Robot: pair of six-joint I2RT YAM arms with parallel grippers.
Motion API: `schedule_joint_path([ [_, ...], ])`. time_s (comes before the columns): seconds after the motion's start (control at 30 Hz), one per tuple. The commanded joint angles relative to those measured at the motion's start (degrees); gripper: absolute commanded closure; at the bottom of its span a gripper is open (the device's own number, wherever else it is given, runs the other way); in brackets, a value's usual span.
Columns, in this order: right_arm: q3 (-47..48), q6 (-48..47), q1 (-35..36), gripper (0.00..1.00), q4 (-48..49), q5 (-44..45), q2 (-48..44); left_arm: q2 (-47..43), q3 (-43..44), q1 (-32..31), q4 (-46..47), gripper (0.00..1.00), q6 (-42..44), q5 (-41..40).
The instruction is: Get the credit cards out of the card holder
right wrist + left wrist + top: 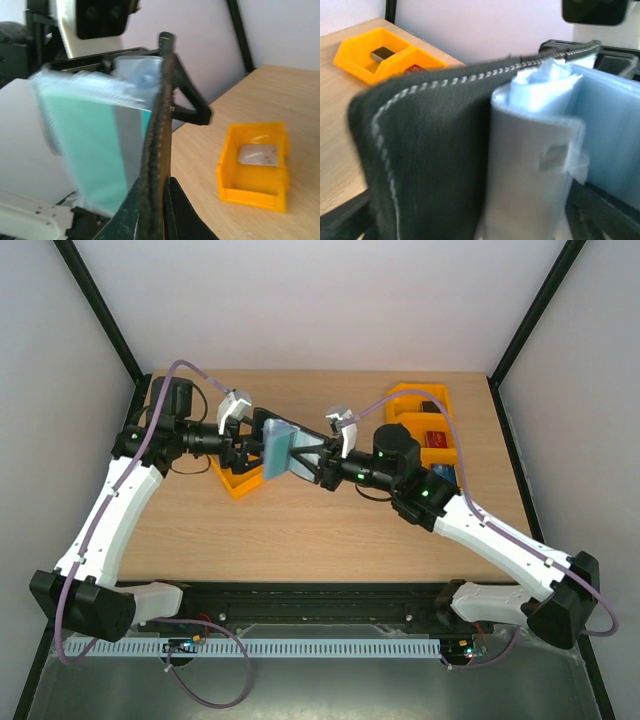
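The card holder (pixel 278 448) hangs in the air over the middle of the table, between my two grippers. My right gripper (pixel 167 187) is shut on the edge of its black cover (pixel 157 150). In the right wrist view a teal credit card (pixel 85 145) sits in a clear sleeve left of that cover. The left wrist view is blurred and filled by the black stitched cover (pixel 430 150) and the blue-grey inner leaves (pixel 530 175). My left gripper (pixel 252 447) has its jaws spread wide, with the holder fanned out between them.
An orange tray (pixel 238 483) lies under the left gripper. More orange trays (pixel 420 405) stand at the back right, one with a red block (pixel 437 438). The right wrist view shows an orange bin (pixel 255 190) with a pale plate (pixel 257 154). A black block (pixel 382 53) sits in a tray.
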Motion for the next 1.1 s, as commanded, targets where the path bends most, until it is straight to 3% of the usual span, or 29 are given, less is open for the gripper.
schedule_joint_path([
  [0.0,1.1,-1.4,-2.6,0.98,-7.6,9.8,-2.3,-0.5,-0.6,-0.1,1.8,0.02,-2.4,1.9],
  [0.2,3.0,-1.8,-6.0,0.98,-12.4,10.3,-1.3,2.0,1.6,-0.7,-0.1,0.01,-1.2,1.8],
  [0.63,14.1,-2.4,-6.6,0.98,-22.1,12.7,9.3,4.5,5.1,-2.7,1.0,0.01,-4.3,-8.8],
  [1.07,12.5,-1.9,-6.6,0.98,-18.9,13.0,9.1,6.2,1.7,-3.9,6.1,0.01,-9.3,-15.6],
])
